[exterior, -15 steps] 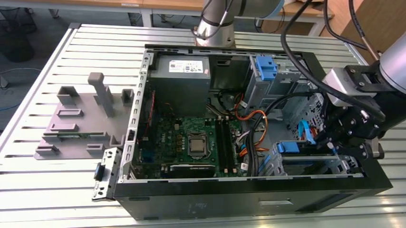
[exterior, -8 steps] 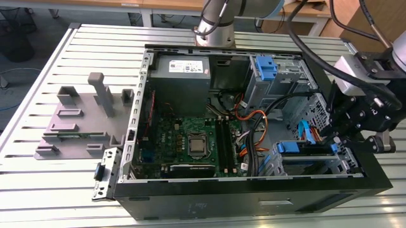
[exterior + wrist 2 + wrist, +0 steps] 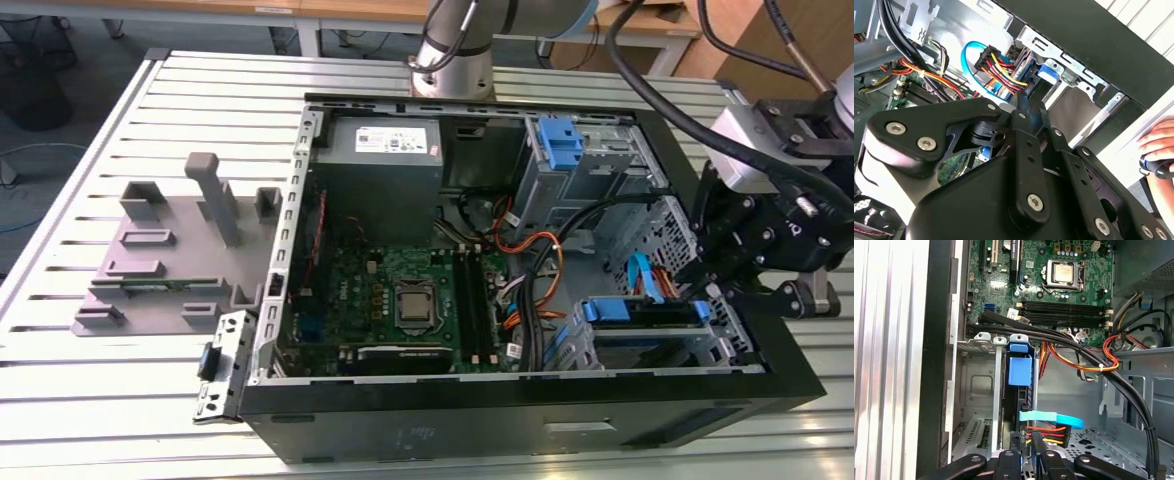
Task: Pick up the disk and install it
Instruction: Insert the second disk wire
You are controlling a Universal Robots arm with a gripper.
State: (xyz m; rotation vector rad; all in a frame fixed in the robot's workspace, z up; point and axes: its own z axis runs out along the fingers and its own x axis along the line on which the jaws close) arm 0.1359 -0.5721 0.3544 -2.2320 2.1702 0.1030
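The disk (image 3: 1023,390) stands on edge in the drive cage (image 3: 654,335) at the exterior view's right end of the open computer case. Its blue carrier bracket (image 3: 1019,369) shows at the end toward the motherboard, and it is also visible in the second wrist view as the blue bracket (image 3: 1050,71). My gripper (image 3: 1026,444) hangs over the cage with its two black fingers (image 3: 1020,107) close together at the cable end of the disk. In the exterior view the gripper (image 3: 727,290) sits just above the cage. A light blue data cable (image 3: 1051,417) and a red-yellow power plug (image 3: 1049,432) lie right beside the disk.
Thick black cables (image 3: 1094,365) cross the case over the motherboard (image 3: 400,300). The grey power supply (image 3: 380,150) sits at the back, beside a second blue bracket (image 3: 561,140). A grey fixture (image 3: 174,250) stands on the slatted table. A person's hand (image 3: 1156,142) rests outside the case.
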